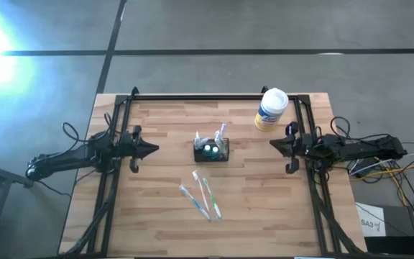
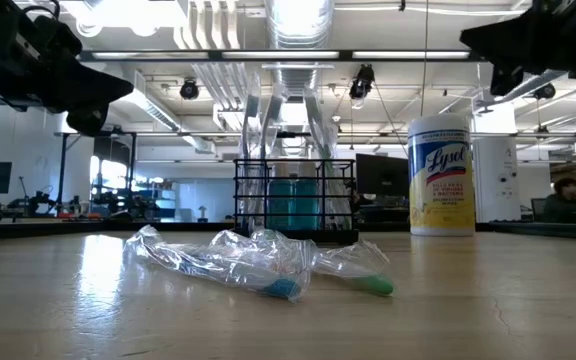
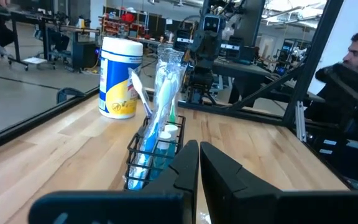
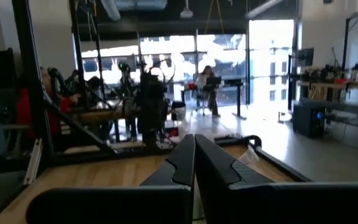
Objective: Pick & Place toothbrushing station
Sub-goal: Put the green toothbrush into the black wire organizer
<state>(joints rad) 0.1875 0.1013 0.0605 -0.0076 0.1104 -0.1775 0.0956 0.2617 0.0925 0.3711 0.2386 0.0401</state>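
The toothbrushing station, a small black wire-mesh caddy (image 1: 212, 150), stands on its base at the table's middle with wrapped toothbrushes and white-capped teal bottles in it; it also shows in the low view (image 2: 295, 199) and the left wrist view (image 3: 156, 148). Three wrapped toothbrushes (image 1: 201, 195) lie flat on the table nearer the front edge, also in the low view (image 2: 258, 262). My left gripper (image 1: 153, 150) is shut, raised at the table's left, pointing at the caddy. My right gripper (image 1: 273, 144) is shut, raised at the table's right.
A white-and-yellow wipes tub (image 1: 270, 109) stands upright at the far right, close to my right arm. A black frame rail (image 1: 214, 98) runs round the table's sides and back. Bare wood (image 1: 157, 216) lies at the front left. People sit in the room beyond.
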